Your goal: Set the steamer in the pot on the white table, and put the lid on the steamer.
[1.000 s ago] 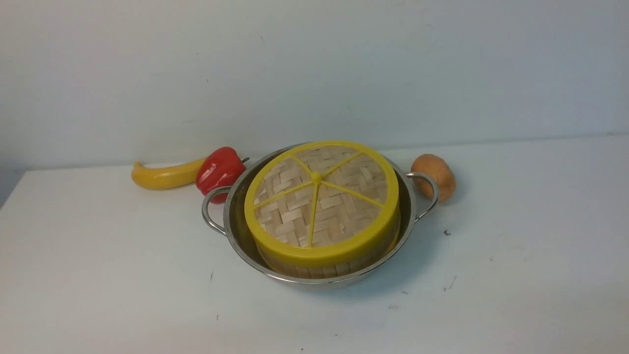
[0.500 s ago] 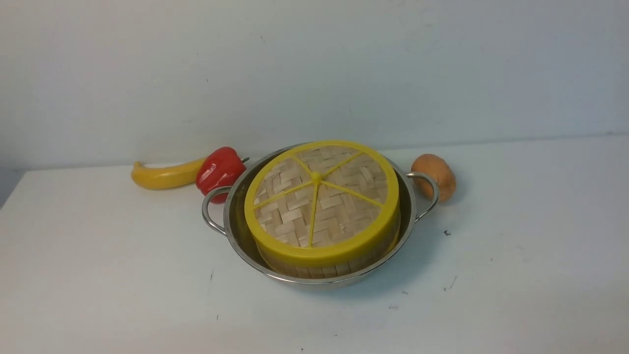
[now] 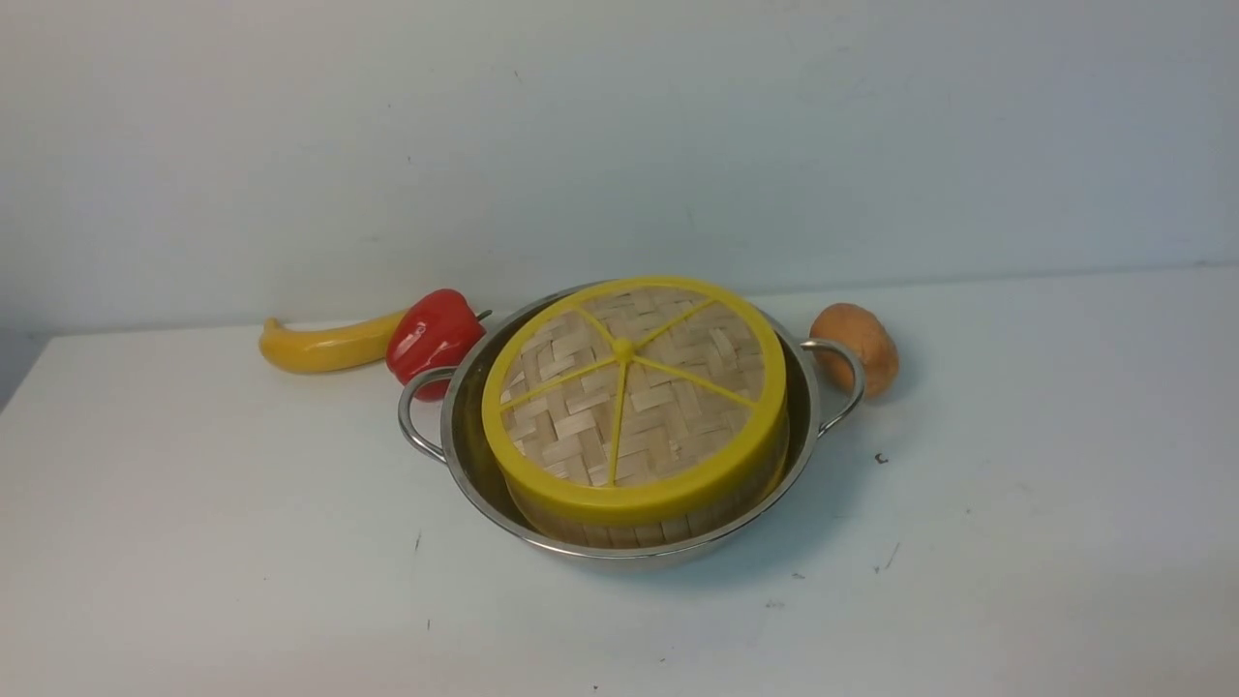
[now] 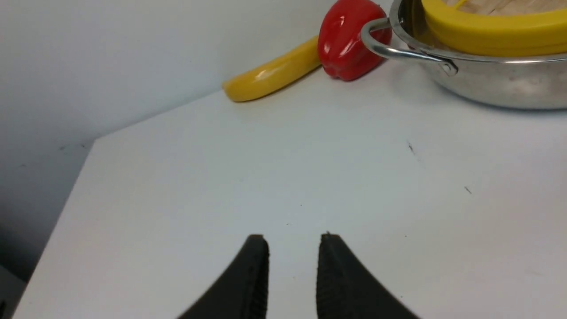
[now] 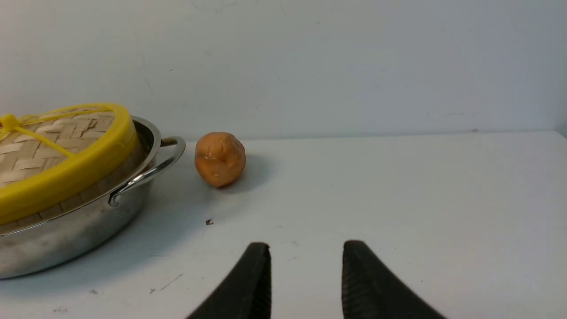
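Both hands, left hand (image 4: 292, 248) and right hand (image 5: 305, 254), hang released, empty; lid (image 3: 634, 397) looks light, stiff — grip its rim.

No readable text in any view.

No words, labels, brand marks, numbers or signs can be read on the lid (image 3: 634, 395), the pot (image 3: 465, 455), the counter (image 3: 194, 542) or the wall behind; only small dark specks are seen on the counter at the lower right of the front view, and these form no characters.
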